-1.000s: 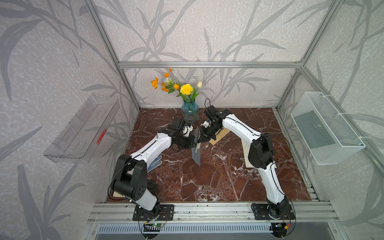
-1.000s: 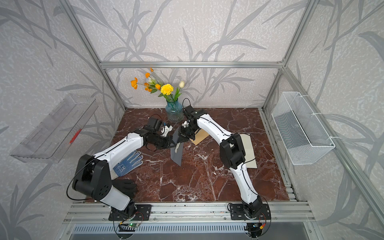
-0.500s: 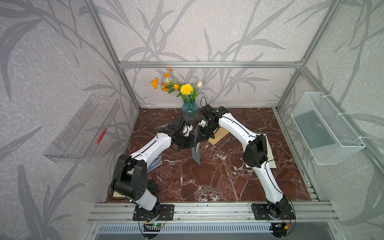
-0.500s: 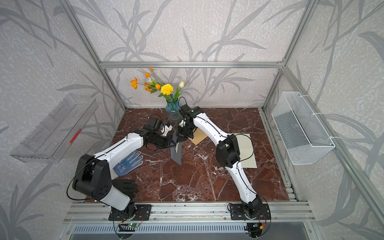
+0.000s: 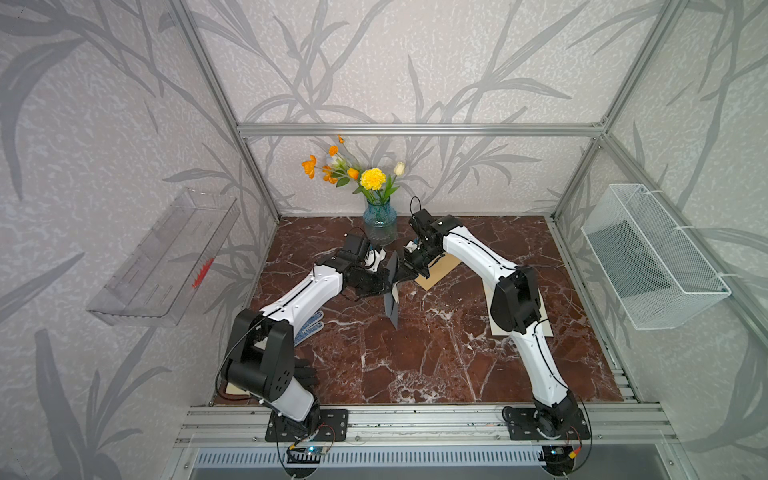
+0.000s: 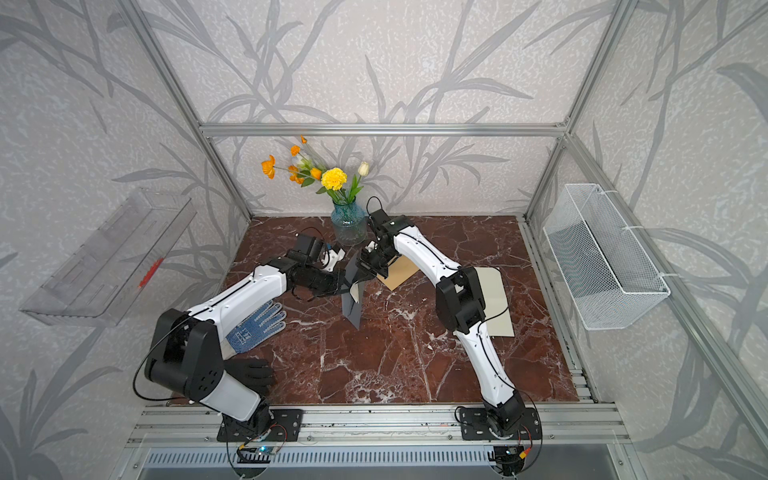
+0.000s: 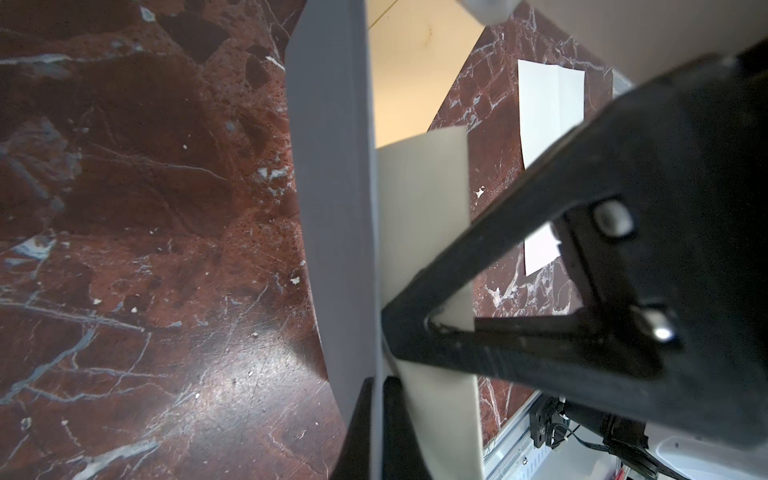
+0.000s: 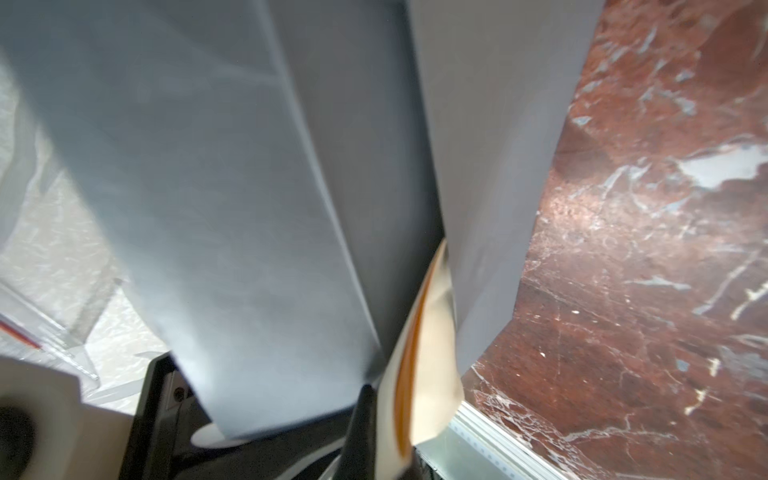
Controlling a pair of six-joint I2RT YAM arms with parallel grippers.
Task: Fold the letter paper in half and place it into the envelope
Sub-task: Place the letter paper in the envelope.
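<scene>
The left gripper [image 5: 387, 284] is clamped on the grey envelope [image 5: 392, 305], holding it upright over the table [image 5: 415, 365], near the middle of the table. The right gripper [image 5: 400, 276] pinches the cream paper [image 7: 424, 199], whose end sits between the envelope's grey panels. A tan sheet [image 5: 438, 270] lies just behind them, beside the vase [image 5: 379, 220]. A white sheet [image 6: 494, 291] lies toward the right edge. A dotted glove [image 6: 257, 324] and a black glove [image 6: 249, 372] lie by the left edge.
</scene>
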